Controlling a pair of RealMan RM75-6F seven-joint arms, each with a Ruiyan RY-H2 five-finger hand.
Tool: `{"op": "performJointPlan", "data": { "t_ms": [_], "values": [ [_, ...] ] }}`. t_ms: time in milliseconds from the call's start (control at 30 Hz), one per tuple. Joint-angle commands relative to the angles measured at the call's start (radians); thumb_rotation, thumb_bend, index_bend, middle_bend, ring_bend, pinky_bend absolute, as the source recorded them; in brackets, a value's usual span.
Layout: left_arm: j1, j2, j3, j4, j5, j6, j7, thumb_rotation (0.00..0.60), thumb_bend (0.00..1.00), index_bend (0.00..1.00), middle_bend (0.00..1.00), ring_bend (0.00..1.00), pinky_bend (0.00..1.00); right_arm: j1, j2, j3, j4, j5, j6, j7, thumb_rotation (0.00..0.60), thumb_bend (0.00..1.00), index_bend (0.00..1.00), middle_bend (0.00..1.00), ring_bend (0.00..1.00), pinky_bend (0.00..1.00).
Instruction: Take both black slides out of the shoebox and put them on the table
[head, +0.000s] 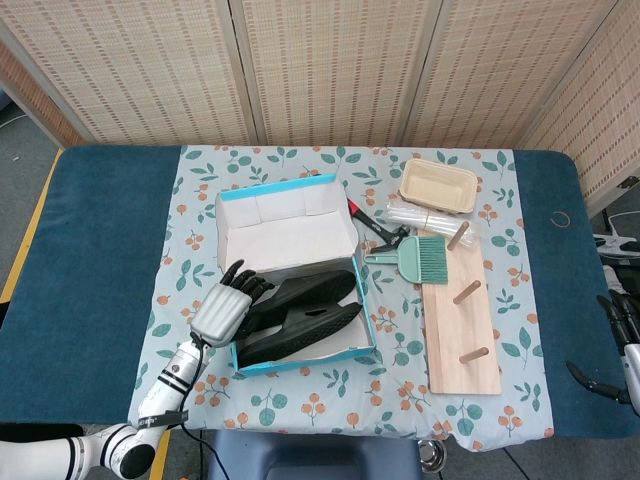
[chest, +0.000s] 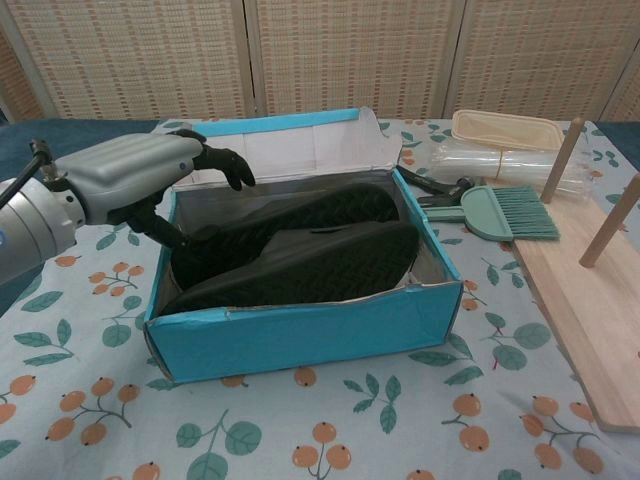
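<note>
The blue shoebox (head: 300, 352) (chest: 300, 325) stands left of centre on the floral cloth, its lid folded back. Two black slides lie side by side in it, soles up: one to the rear (head: 312, 287) (chest: 335, 205), one to the front (head: 310, 325) (chest: 310, 265). My left hand (head: 222, 312) (chest: 135, 178) hovers over the box's left end. Its fingers (chest: 228, 165) are spread above the opening and its thumb reaches down beside the slides' heels; I see no grip on them. My right hand (head: 618, 345) hangs at the far right edge of the table, fingers apart, holding nothing.
Right of the box lie a teal hand brush (head: 420, 258) (chest: 500, 215), a black and red tool (head: 375, 228) and a wooden board with pegs (head: 460, 320) (chest: 585, 290). A beige tray (head: 438, 186) (chest: 505, 128) and a plastic packet (head: 425, 215) sit behind them.
</note>
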Motion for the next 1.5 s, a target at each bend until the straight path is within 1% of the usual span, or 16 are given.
{"op": "performJointPlan", "data": {
  "t_ms": [33, 133, 333, 367, 467, 667, 800, 933, 1033, 1100, 1200, 1333, 1433, 1500],
  "values": [
    [-0.004, -0.003, 0.004, -0.004, -0.007, -0.006, 0.004, 0.600, 0.43, 0.23, 0.24, 0.14, 0.02, -0.002, 0.002, 0.000, 0.000, -0.003, 0.000, 0.004, 0.385, 0.14, 0.00, 0.00, 0.00, 0.00],
    [-0.009, -0.013, 0.011, 0.007, -0.016, -0.017, 0.013, 0.600, 0.43, 0.23, 0.24, 0.14, 0.03, -0.005, 0.003, 0.001, 0.002, -0.006, 0.005, 0.009, 0.385, 0.14, 0.00, 0.00, 0.00, 0.00],
    [-0.012, -0.033, 0.027, 0.029, -0.044, -0.037, 0.021, 0.600, 0.43, 0.23, 0.23, 0.14, 0.18, -0.006, 0.003, 0.003, 0.005, -0.005, 0.001, 0.014, 0.385, 0.14, 0.00, 0.00, 0.00, 0.00],
    [-0.014, -0.038, 0.027, 0.035, -0.051, -0.041, 0.020, 0.600, 0.43, 0.23, 0.23, 0.14, 0.23, -0.006, 0.003, 0.003, 0.006, -0.006, 0.000, 0.013, 0.384, 0.14, 0.00, 0.00, 0.00, 0.00],
    [-0.017, -0.045, 0.026, 0.043, -0.064, -0.047, 0.021, 0.600, 0.43, 0.22, 0.23, 0.14, 0.29, -0.007, 0.003, 0.004, 0.006, -0.005, -0.001, 0.012, 0.384, 0.14, 0.00, 0.00, 0.00, 0.00],
    [-0.020, -0.048, 0.025, 0.049, -0.091, -0.049, 0.037, 0.600, 0.43, 0.22, 0.24, 0.15, 0.32, -0.008, 0.003, 0.007, 0.007, -0.002, -0.004, 0.015, 0.385, 0.14, 0.00, 0.00, 0.00, 0.00],
    [-0.014, -0.048, 0.012, 0.043, -0.096, -0.016, 0.042, 0.600, 0.42, 0.19, 0.23, 0.16, 0.32, -0.009, 0.005, 0.007, 0.006, -0.002, -0.007, 0.017, 0.385, 0.14, 0.00, 0.00, 0.00, 0.00],
    [-0.007, -0.042, 0.010, 0.028, -0.096, 0.009, 0.055, 0.600, 0.42, 0.17, 0.23, 0.16, 0.32, -0.010, 0.004, 0.008, 0.006, -0.006, -0.004, 0.014, 0.385, 0.14, 0.00, 0.00, 0.00, 0.00],
    [-0.006, -0.023, 0.011, -0.015, -0.168, -0.006, 0.106, 0.600, 0.40, 0.14, 0.22, 0.17, 0.35, -0.012, 0.004, 0.009, 0.004, -0.007, 0.000, 0.012, 0.385, 0.14, 0.00, 0.00, 0.00, 0.00],
    [-0.013, -0.003, 0.005, -0.065, -0.249, -0.031, 0.142, 0.600, 0.40, 0.12, 0.22, 0.20, 0.37, -0.014, 0.004, 0.009, 0.002, -0.009, 0.003, 0.012, 0.385, 0.14, 0.00, 0.00, 0.00, 0.00],
    [-0.032, 0.021, -0.007, -0.114, -0.344, -0.053, 0.180, 0.600, 0.39, 0.11, 0.23, 0.23, 0.38, -0.017, 0.005, 0.008, 0.001, -0.014, 0.009, 0.014, 0.385, 0.14, 0.00, 0.00, 0.00, 0.00],
    [-0.052, 0.024, -0.012, -0.125, -0.406, -0.049, 0.209, 0.600, 0.39, 0.15, 0.26, 0.25, 0.38, -0.019, 0.006, 0.007, 0.000, -0.017, 0.009, 0.015, 0.384, 0.15, 0.00, 0.00, 0.00, 0.00],
    [-0.060, 0.020, -0.008, -0.128, -0.404, -0.039, 0.208, 0.600, 0.39, 0.24, 0.35, 0.31, 0.38, -0.020, 0.007, 0.007, 0.000, -0.017, 0.010, 0.016, 0.385, 0.14, 0.00, 0.00, 0.00, 0.00],
    [-0.064, 0.013, -0.001, -0.123, -0.389, -0.032, 0.203, 0.600, 0.39, 0.33, 0.44, 0.35, 0.38, -0.021, 0.007, 0.009, 0.000, -0.015, 0.011, 0.016, 0.384, 0.15, 0.00, 0.00, 0.00, 0.00]
  ]
}}
